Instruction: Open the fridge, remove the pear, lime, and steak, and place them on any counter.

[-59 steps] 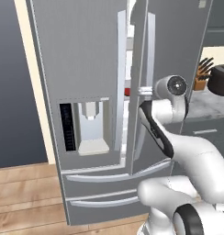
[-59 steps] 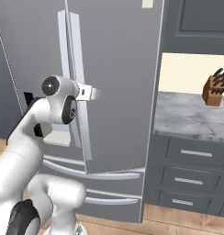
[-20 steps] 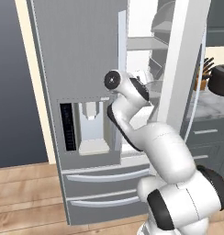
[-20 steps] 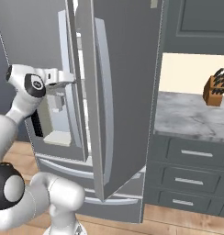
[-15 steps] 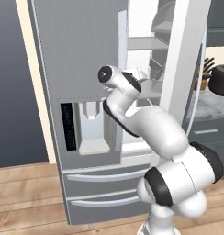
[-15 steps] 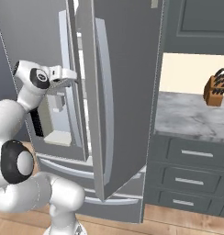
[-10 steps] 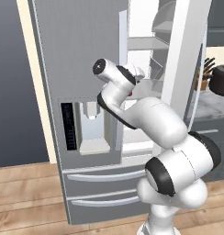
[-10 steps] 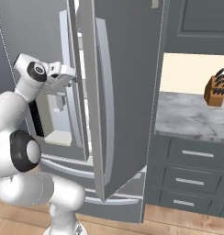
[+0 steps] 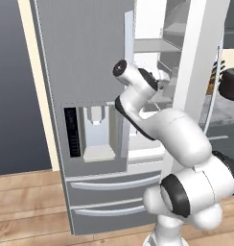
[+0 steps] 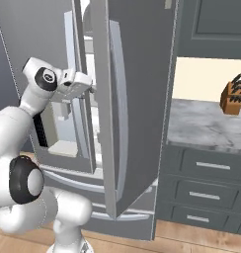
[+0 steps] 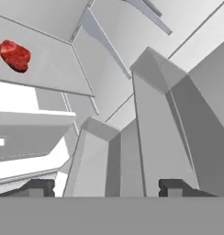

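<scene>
No writing can be read anywhere. The fridge (image 9: 90, 72) stands with its right door swung open, white shelves showing inside. The gripper (image 11: 106, 187) reaches into the opening, its fingers spread apart and holding nothing. The hand view shows the steak (image 11: 14, 55) lying on a white shelf at upper left.

Fridge (image 9: 85, 57) right door swung open, white interior; red steak (image 11: 14, 55) on shelf.
</scene>
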